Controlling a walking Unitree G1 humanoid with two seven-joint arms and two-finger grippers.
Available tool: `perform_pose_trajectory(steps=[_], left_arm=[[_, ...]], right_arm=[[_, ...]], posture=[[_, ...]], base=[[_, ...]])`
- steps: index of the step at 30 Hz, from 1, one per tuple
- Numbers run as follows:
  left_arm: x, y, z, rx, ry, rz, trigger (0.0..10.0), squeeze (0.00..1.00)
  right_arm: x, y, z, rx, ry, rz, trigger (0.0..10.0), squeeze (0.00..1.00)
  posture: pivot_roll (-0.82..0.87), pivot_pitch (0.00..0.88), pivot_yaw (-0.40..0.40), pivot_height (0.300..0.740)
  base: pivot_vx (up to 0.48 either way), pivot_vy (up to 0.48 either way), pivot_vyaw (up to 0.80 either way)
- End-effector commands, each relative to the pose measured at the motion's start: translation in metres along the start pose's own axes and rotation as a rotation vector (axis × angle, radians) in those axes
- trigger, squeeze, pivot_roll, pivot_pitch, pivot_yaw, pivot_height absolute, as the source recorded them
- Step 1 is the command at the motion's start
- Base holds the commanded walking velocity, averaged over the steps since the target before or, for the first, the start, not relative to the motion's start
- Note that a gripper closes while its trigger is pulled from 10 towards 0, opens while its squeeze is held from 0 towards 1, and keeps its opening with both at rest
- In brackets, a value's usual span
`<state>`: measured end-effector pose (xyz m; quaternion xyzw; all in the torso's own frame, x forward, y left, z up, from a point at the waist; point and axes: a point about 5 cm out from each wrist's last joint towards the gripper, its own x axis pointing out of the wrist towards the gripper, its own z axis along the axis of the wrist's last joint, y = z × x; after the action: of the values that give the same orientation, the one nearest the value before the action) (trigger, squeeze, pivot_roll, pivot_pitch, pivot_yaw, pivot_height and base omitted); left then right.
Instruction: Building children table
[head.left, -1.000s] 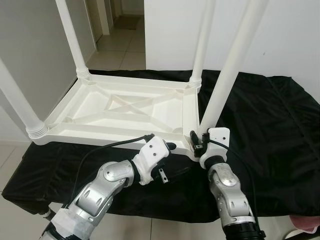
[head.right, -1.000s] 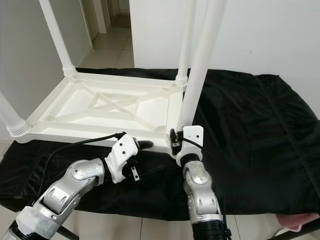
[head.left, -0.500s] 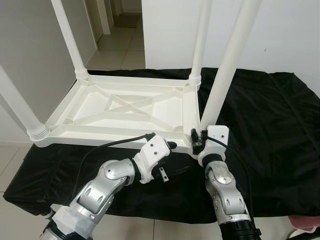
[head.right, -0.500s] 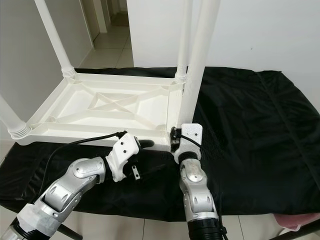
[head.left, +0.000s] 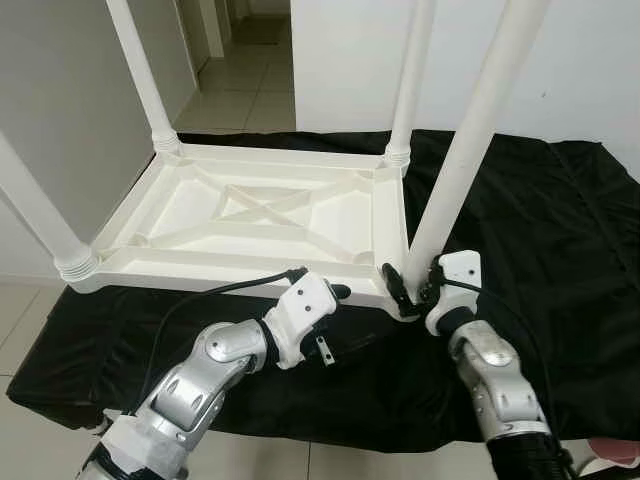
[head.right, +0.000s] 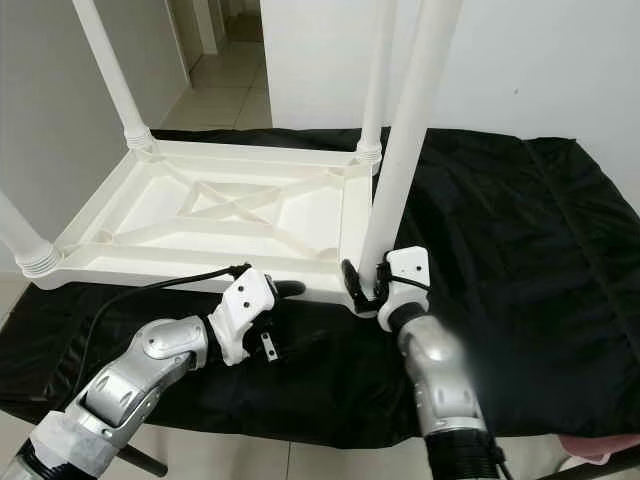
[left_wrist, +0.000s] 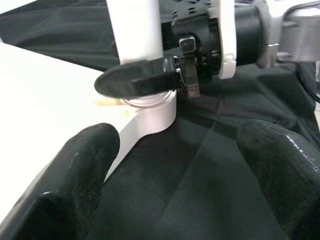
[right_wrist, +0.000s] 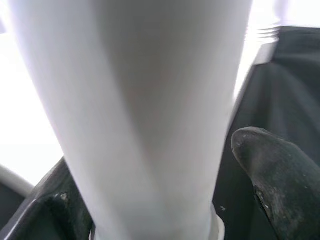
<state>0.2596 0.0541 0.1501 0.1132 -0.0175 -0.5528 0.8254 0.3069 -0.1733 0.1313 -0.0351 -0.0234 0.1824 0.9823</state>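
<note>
A: Black-draped tabletop (head.left: 560, 250) underneath, children table (head.left: 260, 215) lying upside down on it, underside ribs facing up. Agreed?

B: Agreed. Three legs (head.left: 140, 70) standing upright at the far and left corners, seemingly seated. Near-right leg (head.left: 470, 140) planted at the corner closest to the robot's right arm, foot of it in the socket (left_wrist: 150, 117) there.

A: So which step, by the look of it?

B: Fitting that last leg, judging from the pose. Right gripper (head.left: 408, 285) set low at the very foot of the leg, just above the socket. Fingers (right_wrist: 270, 175) open either side of the white tube, not gripping it.

A: And the other arm?

B: Left gripper (left_wrist: 175, 145) low over the black cloth, just beside the table's near edge, aimed at the same corner. Fingers (left_wrist: 75, 175) spread wide, holding nothing, touching nothing that can be made out.

A: Fully seated, that leg?

B: Hard to tell. Faint seam visible at the collar from the left wrist view, no more than that.

A: Next move, then?

B: Probably pressing or twisting the leg home while keeping it upright. Worth bracing the frame with the free left fingers so the table cannot slide on the cloth. Then letting go gently and checking for wobble.
</note>
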Motion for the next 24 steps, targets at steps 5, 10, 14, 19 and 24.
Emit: perform_pose_trajectory(steps=[5, 10, 14, 19, 24], left_arm=[[-0.002, -0.003, -0.001, -0.004, 0.005, -0.065, 10.0, 0.0], [-0.002, -0.002, 0.0, 0.0, 0.008, -0.062, 10.0, 0.0], [-0.003, -0.001, 0.001, 0.003, 0.006, -0.052, 10.0, 0.0], [-0.005, -0.002, 0.0, 0.0, 0.008, -0.047, 10.0, 0.0], [-0.005, -0.002, 0.0, -0.003, 0.008, -0.044, 10.0, 0.0]], right_arm=[[0.014, -0.004, 0.008, -0.049, -0.004, 0.218, 10.0, 0.0], [0.021, -0.009, 0.013, -0.08, -0.001, 0.287, 2.6, 0.0], [0.019, -0.009, 0.006, -0.089, 0.037, 0.366, 0.0, 0.0], [0.017, -0.012, 0.0, -0.071, 0.055, 0.362, 0.0, 0.0], [0.015, -0.013, -0.003, -0.021, 0.056, 0.327, 10.0, 0.0]], posture=[[-0.07, 0.04, 0.063, 0.74], [-0.06, 0.039, 0.063, 0.74], [-0.05, 0.039, 0.051, 0.74], [-0.05, 0.041, 0.048, 0.74], [-0.05, 0.043, 0.048, 0.74]], base=[[0.0, 0.0, 0.0], [0.0, 0.0, 0.0], [0.0, 0.0, 0.0], [0.0, 0.0, 0.0], [0.0, 0.0, 0.0]])
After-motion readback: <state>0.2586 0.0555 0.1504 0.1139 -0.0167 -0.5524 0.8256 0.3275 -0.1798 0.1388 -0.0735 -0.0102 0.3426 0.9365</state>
